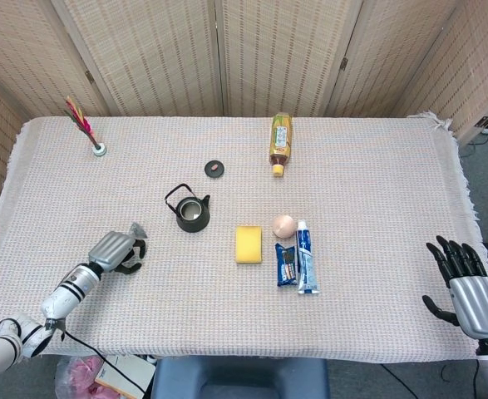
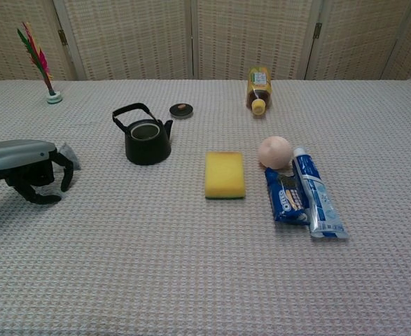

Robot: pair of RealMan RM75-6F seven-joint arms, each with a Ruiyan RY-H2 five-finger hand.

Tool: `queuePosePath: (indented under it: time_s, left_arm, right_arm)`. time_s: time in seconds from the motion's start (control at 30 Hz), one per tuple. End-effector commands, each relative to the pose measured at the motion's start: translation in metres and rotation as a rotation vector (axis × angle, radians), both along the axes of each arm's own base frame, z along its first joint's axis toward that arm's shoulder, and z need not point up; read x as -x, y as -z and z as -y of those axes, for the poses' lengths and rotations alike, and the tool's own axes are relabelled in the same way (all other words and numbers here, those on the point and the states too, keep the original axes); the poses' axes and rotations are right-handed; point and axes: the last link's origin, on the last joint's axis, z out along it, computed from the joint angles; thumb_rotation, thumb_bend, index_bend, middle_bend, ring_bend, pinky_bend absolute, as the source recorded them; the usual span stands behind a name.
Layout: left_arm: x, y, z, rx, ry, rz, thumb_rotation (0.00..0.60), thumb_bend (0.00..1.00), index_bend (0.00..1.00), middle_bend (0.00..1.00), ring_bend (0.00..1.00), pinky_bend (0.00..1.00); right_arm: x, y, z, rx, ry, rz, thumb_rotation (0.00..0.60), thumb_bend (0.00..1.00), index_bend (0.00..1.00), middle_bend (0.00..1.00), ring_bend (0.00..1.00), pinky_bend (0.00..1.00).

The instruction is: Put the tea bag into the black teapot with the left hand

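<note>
Left hand [image 1: 117, 251] [image 2: 24, 168] low over the tabletop [image 1: 368, 199] [image 2: 191, 280] near the left edge, fingers curled down around the grey tea bag [image 1: 135, 230] [image 2: 68, 155], whose tip pokes out on the far side; whether the bag is actually gripped cannot be told. Black teapot [image 1: 191, 210] [image 2: 146, 137] stands open left of centre, well apart from the hand, its lid [image 1: 214, 169] [image 2: 181, 109] lying on the cloth just behind it. Right hand [image 1: 466, 285] off the near right corner, fingers spread, holding nothing.
</note>
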Motion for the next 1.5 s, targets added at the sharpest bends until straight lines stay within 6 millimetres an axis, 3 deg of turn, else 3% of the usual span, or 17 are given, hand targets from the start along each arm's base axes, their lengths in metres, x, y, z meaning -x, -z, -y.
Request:
queuePosePath:
  time_s: [0.03, 0.37, 1.03, 1.27, 1.5]
  left_arm:
    - [0.000, -0.001, 0.000, -0.003, 0.000, 0.002, 0.600, 0.35, 0.57, 1.00, 1.00, 1.00]
    - [0.002, -0.001, 0.000, -0.008, 0.002, 0.008, 0.600, 0.36, 0.62, 1.00, 1.00, 1.00]
    - [0.003, -0.002, 0.002, -0.008, -0.003, 0.009, 0.600, 0.47, 0.64, 1.00, 1.00, 1.00]
    - [-0.004, -0.018, 0.000, -0.053, 0.028, 0.022, 0.600, 0.48, 0.64, 1.00, 1.00, 1.00]
    - [-0.029, -0.044, -0.002, -0.121, 0.106, 0.016, 0.600, 0.48, 0.64, 1.00, 1.00, 1.00]
  right_arm:
    - [0.000, 0.000, 0.001, -0.001, 0.002, -0.001, 0.600, 0.18, 0.00, 0.00, 0.00, 0.00]
    - [0.000, 0.000, 0.000, 0.003, 0.001, -0.005, 0.600, 0.18, 0.00, 0.00, 0.00, 0.00]
    - [0.000, 0.003, 0.003, -0.006, 0.006, -0.013, 0.600, 0.18, 0.00, 0.00, 0.00, 0.00]
    - [-0.001, 0.003, 0.003, -0.015, 0.002, -0.009, 0.600, 0.18, 0.00, 0.00, 0.00, 0.00]
    - [-0.004, 0.001, -0.001, -0.014, -0.020, 0.002, 0.600, 0.18, 0.00, 0.00, 0.00, 0.00]
